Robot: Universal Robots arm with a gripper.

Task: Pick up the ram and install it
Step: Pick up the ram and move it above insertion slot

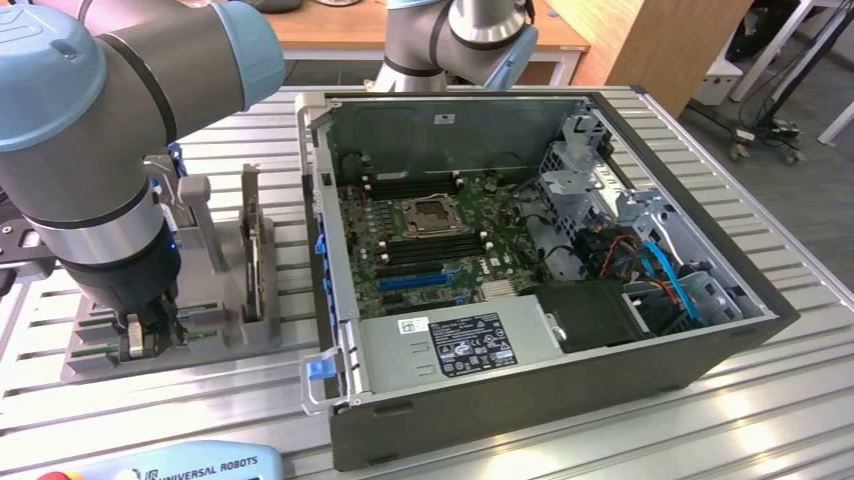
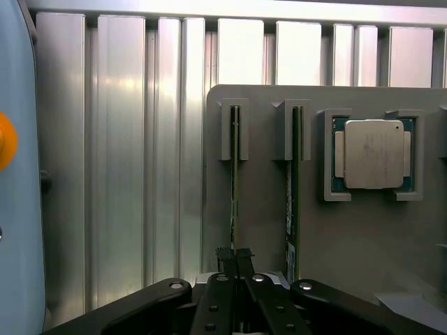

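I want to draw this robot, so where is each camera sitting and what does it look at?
Exterior view: off the arm, raised, looking down at the open computer case and grey holder; the arm and gripper show.
Wrist view: on the wrist, looking down past the gripper, shut on the ram in the grey holder.
Shared: the gripper and the grey holder.

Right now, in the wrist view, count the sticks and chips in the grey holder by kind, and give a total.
RAM sticks: 2, one between the jaws
Processor chip: 1
Total: 3
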